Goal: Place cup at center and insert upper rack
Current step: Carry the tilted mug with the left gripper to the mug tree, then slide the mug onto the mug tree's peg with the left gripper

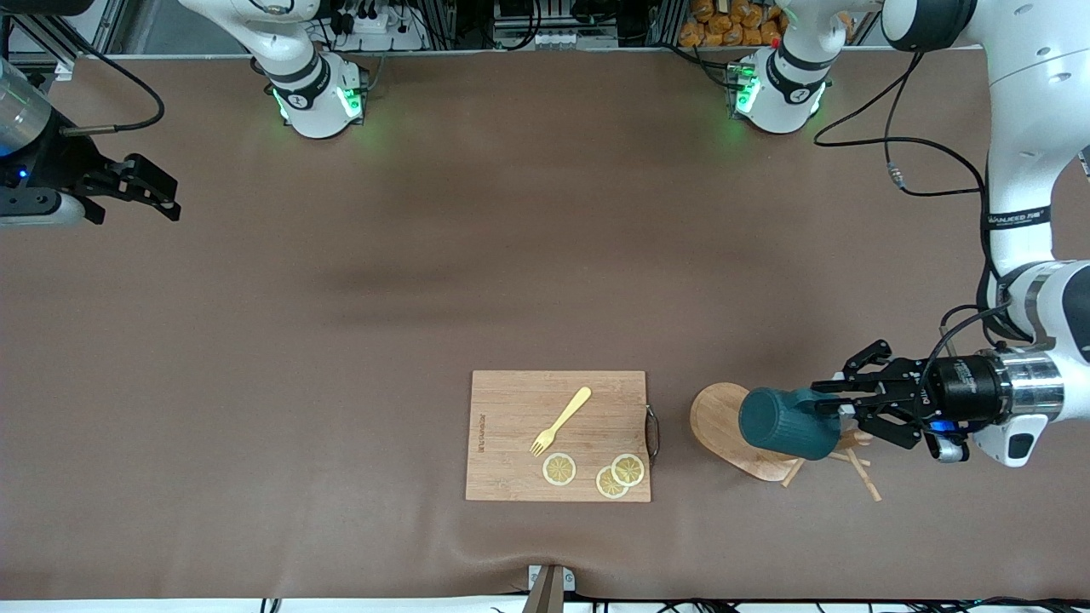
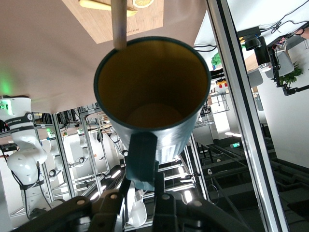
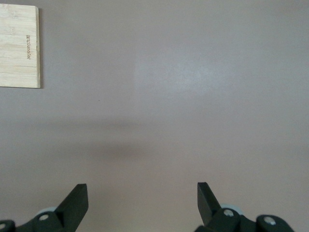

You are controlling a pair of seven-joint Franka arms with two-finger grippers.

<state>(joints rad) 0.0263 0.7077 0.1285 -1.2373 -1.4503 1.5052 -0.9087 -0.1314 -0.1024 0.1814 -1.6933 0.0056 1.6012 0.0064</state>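
The dark teal cup (image 1: 779,423) hangs tipped on its side, its tan inside (image 2: 152,87) facing the left wrist camera. My left gripper (image 1: 839,409) is shut on the cup's handle (image 2: 144,159). Under the cup lies the upper rack, a wooden mug tree with an oval base (image 1: 714,417) and thin pegs (image 1: 864,478); its post is mostly hidden by the cup. A wooden rod of the rack (image 2: 119,24) runs past the cup's rim. My right gripper (image 1: 157,191) waits open over bare table at the right arm's end, with nothing between its fingers (image 3: 77,200).
A rectangular wooden cutting board (image 1: 511,409) lies beside the rack, toward the middle of the table. It carries a yellow fork (image 1: 562,420) and three lemon slices (image 1: 559,469). The board's corner (image 3: 19,46) shows in the right wrist view. Brown mat covers the table.
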